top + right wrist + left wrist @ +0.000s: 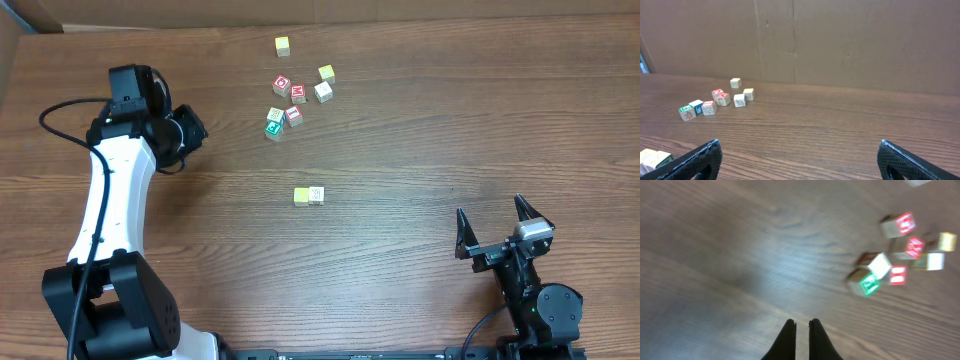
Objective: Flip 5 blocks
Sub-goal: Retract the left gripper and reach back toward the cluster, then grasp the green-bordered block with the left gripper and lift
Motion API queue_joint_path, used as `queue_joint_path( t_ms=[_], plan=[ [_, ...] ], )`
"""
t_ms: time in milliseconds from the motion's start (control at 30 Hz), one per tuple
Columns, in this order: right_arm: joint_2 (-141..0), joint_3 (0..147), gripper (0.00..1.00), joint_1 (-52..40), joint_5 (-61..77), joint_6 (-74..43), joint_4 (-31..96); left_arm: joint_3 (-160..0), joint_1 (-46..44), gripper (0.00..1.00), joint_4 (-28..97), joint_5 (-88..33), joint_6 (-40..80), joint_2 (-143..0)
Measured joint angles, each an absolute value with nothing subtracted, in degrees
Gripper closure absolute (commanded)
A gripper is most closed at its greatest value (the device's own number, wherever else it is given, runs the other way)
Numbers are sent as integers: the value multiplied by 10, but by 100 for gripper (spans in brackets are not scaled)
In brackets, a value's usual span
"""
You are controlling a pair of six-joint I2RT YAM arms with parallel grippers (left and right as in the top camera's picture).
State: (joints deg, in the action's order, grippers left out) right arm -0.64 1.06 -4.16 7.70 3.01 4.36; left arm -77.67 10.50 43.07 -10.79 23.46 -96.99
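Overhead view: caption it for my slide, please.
Left gripper shut, short of the block cluster; right gripper open; two blocks side by side mid-table.

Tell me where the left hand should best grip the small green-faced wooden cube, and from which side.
Probably come from above and pinch the left and right faces of the small green-faced wooden cube. A whitish wooden cube sits close against its far face, so that pair looks blocked, while its left and right look free. The shut left hand must open first.

Legible letters on some of the small, blurred blocks
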Motion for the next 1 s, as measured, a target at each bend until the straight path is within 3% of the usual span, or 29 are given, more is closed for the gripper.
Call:
queue_joint_path(
  t_ms=[200,400,500,567,633,1000],
  plan=[
    [-6,11,0,-42,77,30,43,-786,76,71,418,-140,196,-971],
    [-6,11,0,-41,77,30,43,-908,1,67,479,-117,171,-1013],
    [-6,11,0,-42,77,30,44,-1018,-42,53,549,-89,147,-1065],
    [-6,11,0,-42,77,30,43,-1092,-67,38,594,-65,126,-1106],
    [-6,11,0,-41,77,30,43,-1148,-88,32,625,-42,109,-1146],
    [-6,11,0,-42,77,30,43,-1182,-114,34,681,6,46,-1306]
  ],
)
